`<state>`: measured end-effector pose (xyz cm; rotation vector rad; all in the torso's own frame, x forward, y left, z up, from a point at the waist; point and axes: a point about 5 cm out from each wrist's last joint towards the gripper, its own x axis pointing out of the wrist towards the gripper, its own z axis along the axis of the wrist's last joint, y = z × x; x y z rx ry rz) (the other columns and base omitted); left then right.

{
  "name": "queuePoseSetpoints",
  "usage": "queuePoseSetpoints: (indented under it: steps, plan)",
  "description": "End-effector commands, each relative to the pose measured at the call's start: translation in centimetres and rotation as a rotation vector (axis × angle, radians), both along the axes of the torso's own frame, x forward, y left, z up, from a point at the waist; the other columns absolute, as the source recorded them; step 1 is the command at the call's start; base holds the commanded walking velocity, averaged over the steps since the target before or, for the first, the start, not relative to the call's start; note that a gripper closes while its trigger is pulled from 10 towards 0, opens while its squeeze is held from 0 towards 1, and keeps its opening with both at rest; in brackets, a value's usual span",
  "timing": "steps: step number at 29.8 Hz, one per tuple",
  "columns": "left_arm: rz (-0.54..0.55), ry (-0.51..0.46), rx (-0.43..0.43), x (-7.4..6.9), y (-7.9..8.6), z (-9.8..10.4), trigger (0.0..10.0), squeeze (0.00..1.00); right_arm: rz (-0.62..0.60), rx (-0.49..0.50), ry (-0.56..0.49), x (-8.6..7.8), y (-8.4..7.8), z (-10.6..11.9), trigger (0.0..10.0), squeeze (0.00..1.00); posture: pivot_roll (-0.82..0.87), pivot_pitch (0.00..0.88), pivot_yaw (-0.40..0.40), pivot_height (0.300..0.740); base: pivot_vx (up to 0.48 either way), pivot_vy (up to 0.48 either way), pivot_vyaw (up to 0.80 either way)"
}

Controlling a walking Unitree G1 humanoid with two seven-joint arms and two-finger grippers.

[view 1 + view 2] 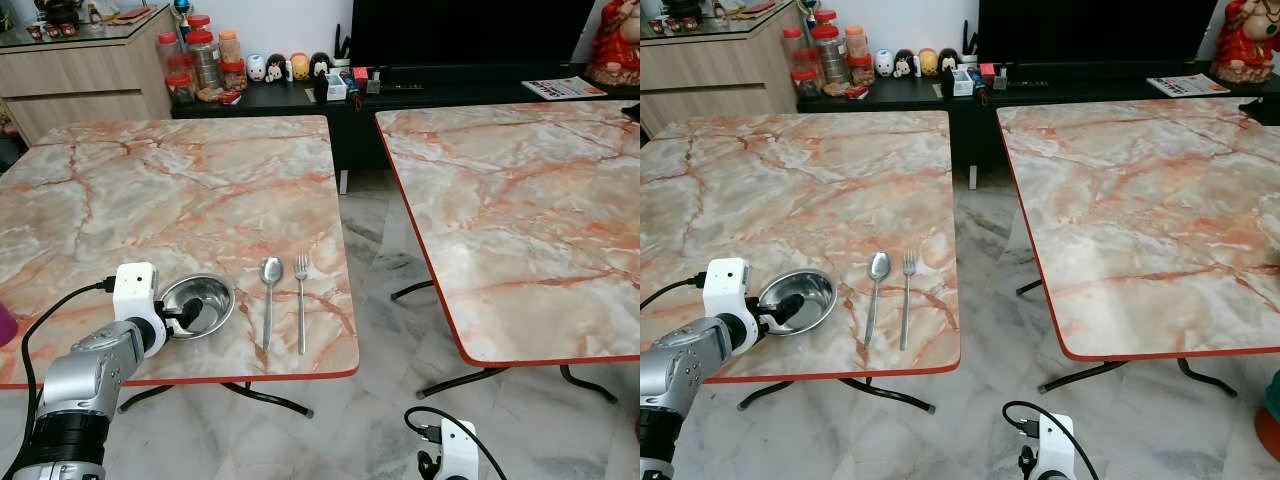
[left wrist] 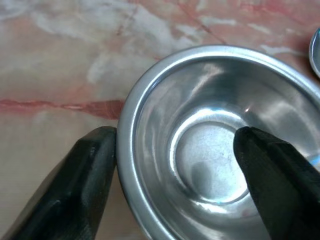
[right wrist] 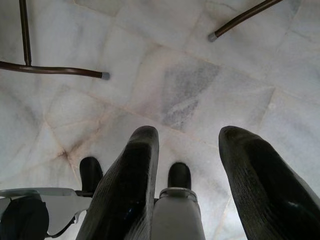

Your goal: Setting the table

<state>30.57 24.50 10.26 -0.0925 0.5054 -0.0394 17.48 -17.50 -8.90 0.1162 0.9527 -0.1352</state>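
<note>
The left gripper (image 2: 175, 165) is spread across the rim of one steel bowl (image 1: 198, 305), one finger inside, one outside. The bowl is seen empty, near the front edge of the left marble table (image 1: 150, 190). Beside it one spoon (image 1: 270, 298) and one fork (image 1: 301, 300) are laid parallel, heads pointing away. The right gripper (image 3: 187, 175) is held open above the floor.
</note>
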Motion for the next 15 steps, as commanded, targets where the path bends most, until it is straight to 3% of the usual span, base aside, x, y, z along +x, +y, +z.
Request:
queuePoseSetpoints:
  steps: [1, 15]
  plan:
    - [-0.014, 0.009, 0.014, -0.04, -0.14, 0.02, 0.0, 0.00, -0.013, 0.006, 0.000, 0.06, -0.01, 0.02, 10.0, 0.00, 0.09, 0.000, 0.037, 0.740, 0.000, 0.000, 0.00]
    - [0.029, 0.040, -0.002, -0.77, 0.81, -0.84, 0.0, 0.00, -0.017, 0.010, 0.001, 0.00, 0.08, -0.01, 10.0, 0.00, 0.09, 0.000, 0.038, 0.740, 0.000, 0.000, 0.00]
